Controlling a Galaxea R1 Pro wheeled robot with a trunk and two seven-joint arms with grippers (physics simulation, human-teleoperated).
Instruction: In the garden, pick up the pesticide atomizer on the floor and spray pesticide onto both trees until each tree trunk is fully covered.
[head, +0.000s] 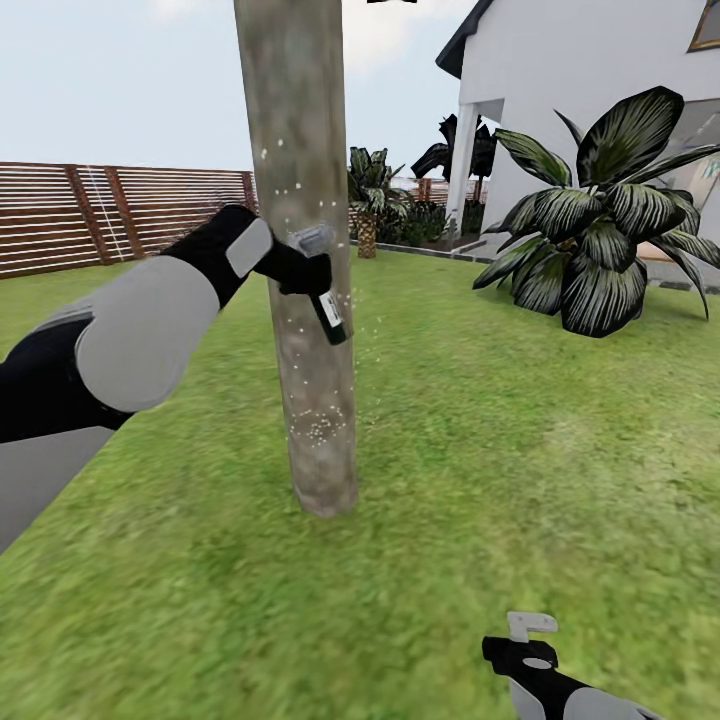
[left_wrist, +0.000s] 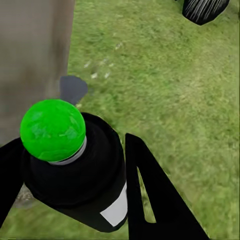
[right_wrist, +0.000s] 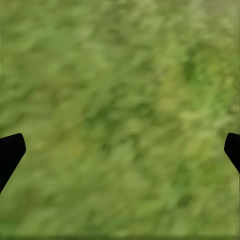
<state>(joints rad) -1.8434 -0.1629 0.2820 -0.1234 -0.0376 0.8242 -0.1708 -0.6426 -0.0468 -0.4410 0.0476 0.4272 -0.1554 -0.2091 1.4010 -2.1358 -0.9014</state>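
Grey-brown trunk (head: 305, 250): mottled, upright on the grass (head: 500, 450); white pesticide specks (head: 318, 428) cluster low on it, thinner higher up.
Atomizer (head: 330, 315): we see a slim black bottle with a white label band, tilted, base hanging down across the trunk's face; green-capped end in the wrist view (left_wrist: 52, 130).
Left gripper (head: 298, 262): fingers closed on the atomizer at its black body, just beside the trunk; the nearer arm by far.
Right gripper (head: 520, 640): low over grass, fingers spread wide, holding nothing.
Our judgement: upper trunk wants more coverage.
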